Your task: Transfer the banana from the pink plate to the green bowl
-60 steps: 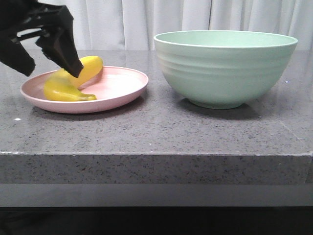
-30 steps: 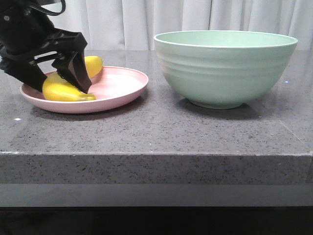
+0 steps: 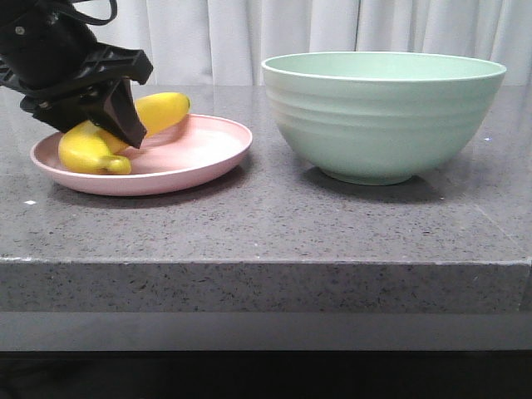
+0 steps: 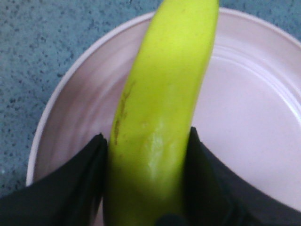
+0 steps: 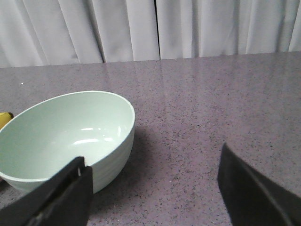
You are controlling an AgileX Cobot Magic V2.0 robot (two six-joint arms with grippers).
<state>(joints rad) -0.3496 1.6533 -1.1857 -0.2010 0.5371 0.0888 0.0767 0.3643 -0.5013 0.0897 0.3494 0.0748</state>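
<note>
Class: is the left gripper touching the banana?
Touching. The left wrist view shows both fingers of the left gripper pressed against the banana.

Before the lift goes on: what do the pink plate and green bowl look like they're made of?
Pink plate: likely matte plastic or plant-fibre composite; even pale colour, faint moulded rings, no glaze shine.
Green bowl: apparently the same kind of material; moulded ridges outside, only soft highlights inside. Matte ceramic can't be ruled out.

A speckled grey stone table (image 3: 266, 224) stands before pleated white curtains (image 3: 332, 29).
</note>
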